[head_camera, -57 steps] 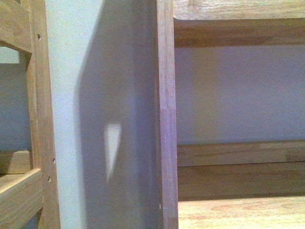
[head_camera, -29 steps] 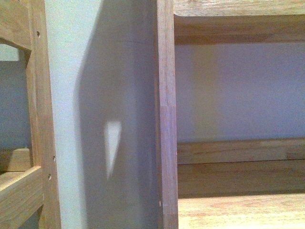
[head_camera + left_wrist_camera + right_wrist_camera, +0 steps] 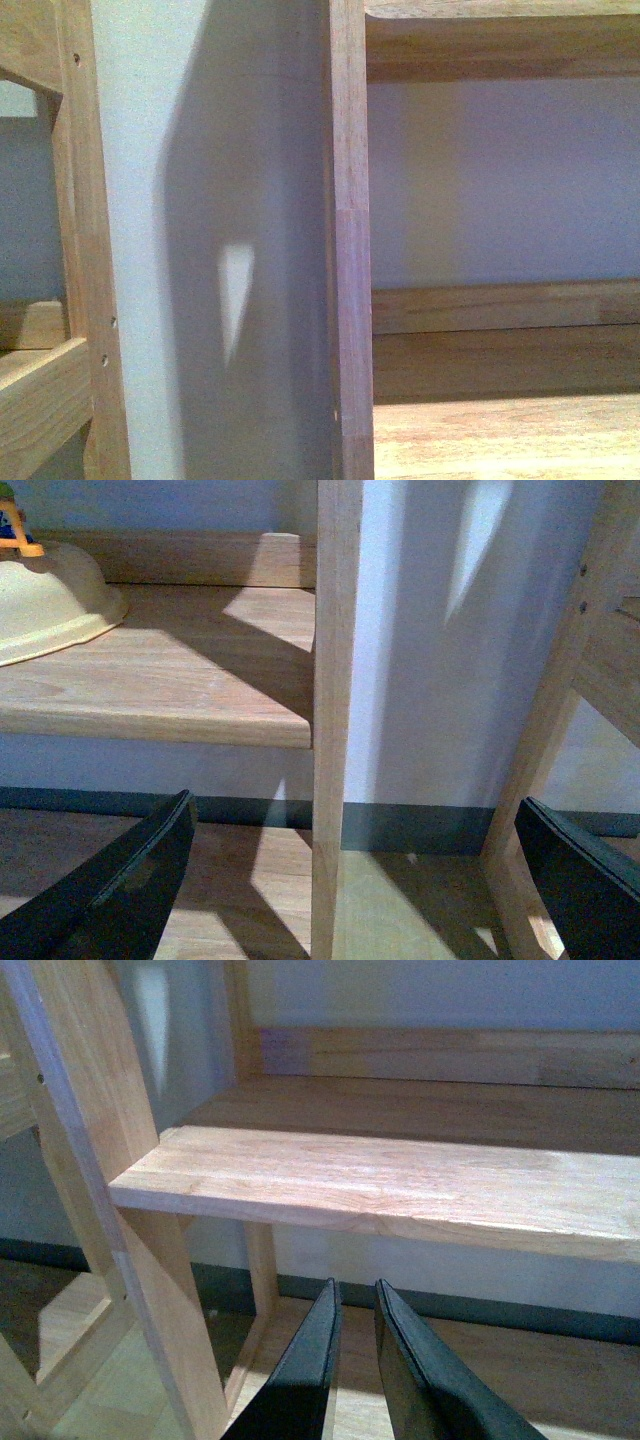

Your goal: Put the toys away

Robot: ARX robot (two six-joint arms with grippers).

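Pale wooden shelving [image 3: 350, 250] fills your view; no plush toy shows. Your left gripper [image 3: 340, 880] gapes empty, right gripper [image 3: 358, 1360] nearly closed, empty; you risk clipping the upright.

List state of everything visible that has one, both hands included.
left hand: open, fingers wide apart, nothing between them
right hand: nearly shut, only a narrow gap, holding nothing
wooden shelf: board in the right wrist view bare
cream bowl-shaped item: rests on a shelf board, partly cut off by the frame edge
plush toy: not in any view
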